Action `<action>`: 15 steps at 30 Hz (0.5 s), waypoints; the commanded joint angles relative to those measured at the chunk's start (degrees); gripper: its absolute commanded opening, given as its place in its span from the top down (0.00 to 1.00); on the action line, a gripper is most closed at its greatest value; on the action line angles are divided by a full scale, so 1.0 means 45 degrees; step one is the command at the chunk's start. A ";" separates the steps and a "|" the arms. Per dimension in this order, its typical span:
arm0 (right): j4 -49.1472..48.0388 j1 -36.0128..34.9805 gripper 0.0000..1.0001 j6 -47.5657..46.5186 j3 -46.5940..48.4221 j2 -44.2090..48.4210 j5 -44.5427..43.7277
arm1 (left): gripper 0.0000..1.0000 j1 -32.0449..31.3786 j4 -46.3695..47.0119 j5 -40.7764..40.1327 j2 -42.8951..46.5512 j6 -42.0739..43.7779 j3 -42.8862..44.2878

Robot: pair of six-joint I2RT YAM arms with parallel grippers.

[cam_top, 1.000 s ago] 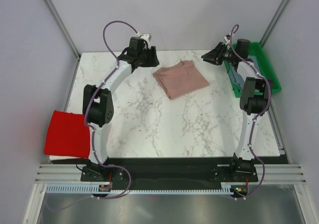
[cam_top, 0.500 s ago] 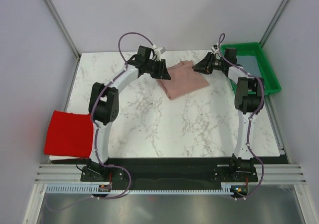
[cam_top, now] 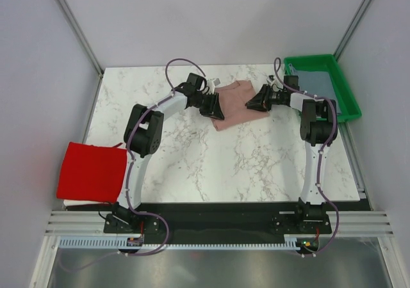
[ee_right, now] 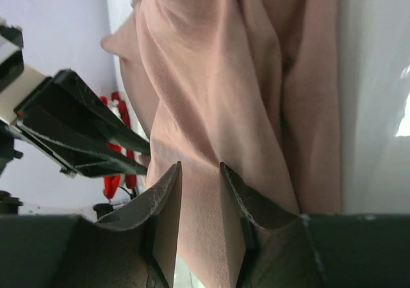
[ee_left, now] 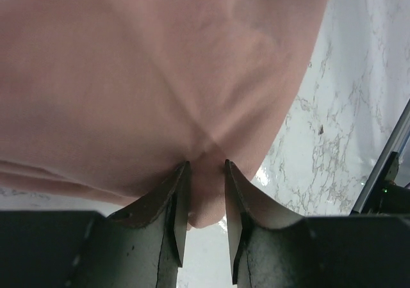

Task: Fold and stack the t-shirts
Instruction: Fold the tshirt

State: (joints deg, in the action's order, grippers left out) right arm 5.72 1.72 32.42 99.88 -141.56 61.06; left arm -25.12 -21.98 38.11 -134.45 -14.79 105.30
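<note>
Your dusty-pink tee lies folded at the back middle of the table, rumpled, its cloth drawn into soft creases. Your bright red tee sits folded flat at the near left edge, partly past it. What looks like the slate grey-blue tee lies in the green tray, far right.

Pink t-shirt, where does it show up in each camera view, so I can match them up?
Top external: the pink t-shirt lies at the far middle of the marble table.
Left wrist: it fills the upper frame.
Right wrist: it fills the middle, top to bottom.
Shared landmark: the marble table, white to the right of the shirt in both wrist views.
</note>
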 commanded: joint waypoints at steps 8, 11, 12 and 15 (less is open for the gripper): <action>0.3320 -0.0127 0.62 -0.3553 -0.3052 0.3328 -0.2259 | 0.68 0.0427 -0.1712 0.0339 0.0932 0.1117 -0.0489; 0.3339 -0.0264 0.63 -0.3495 -0.3872 0.4090 -0.2611 | 0.70 0.0485 -0.2554 0.0496 0.1205 0.1352 -0.0761; 0.3339 -0.0303 0.62 -0.3475 -0.4300 0.4287 -0.2592 | 0.70 0.0505 -0.2712 0.0535 0.1458 0.1352 -0.0898; 0.3339 -0.0732 0.62 -0.3436 -0.5178 0.5068 -0.2806 | 0.71 0.0544 -0.2812 0.0770 0.2315 0.1255 -0.1756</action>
State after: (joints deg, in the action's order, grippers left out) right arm 19.29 0.12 19.14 80.07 -123.68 51.05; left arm -22.98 -30.15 39.40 -130.91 -11.99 100.14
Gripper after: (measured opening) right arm 0.377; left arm 0.294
